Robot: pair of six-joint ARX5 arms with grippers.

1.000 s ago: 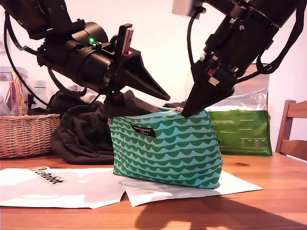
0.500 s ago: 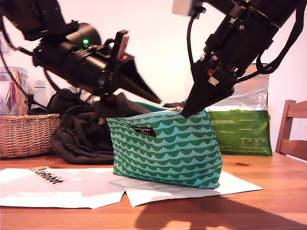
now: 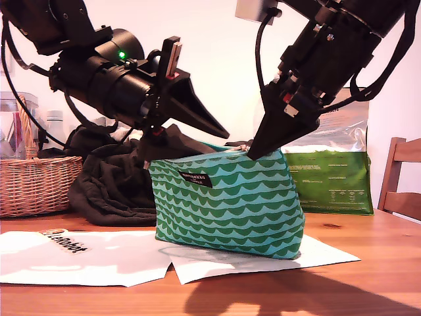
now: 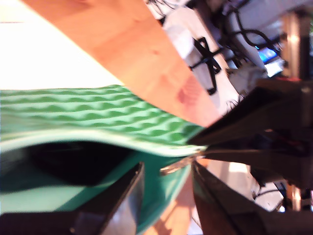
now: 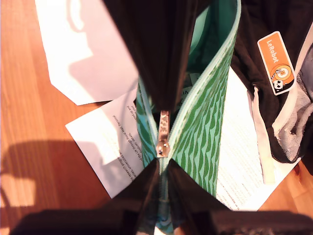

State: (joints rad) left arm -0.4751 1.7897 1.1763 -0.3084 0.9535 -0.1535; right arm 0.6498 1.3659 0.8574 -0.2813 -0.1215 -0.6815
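The soft, light green pouch (image 3: 227, 204) is standing on the counter (image 3: 368, 276), likely sagging unless held at its zipper seam. The second hand (image 3: 251, 155) is clamping that seam's end; the first hand (image 3: 224, 134) is hovering, fingers parted, by the zipper pull (image 5: 163, 128).

The wooden counter (image 3: 381, 276) carries white papers (image 3: 99, 260) under my first end effector (image 3: 222, 131) and my second end effector (image 3: 252, 153). A basket (image 3: 33, 187) and dark cloth (image 3: 108, 187) lie beyond the first, and a green bag (image 3: 332, 184) stands behind the second.

orange sticker (image 5: 276, 62) reading LeRobot, white sheet (image 3: 99, 260) printed LeRobot, pouch label (image 3: 195, 178) unreadable
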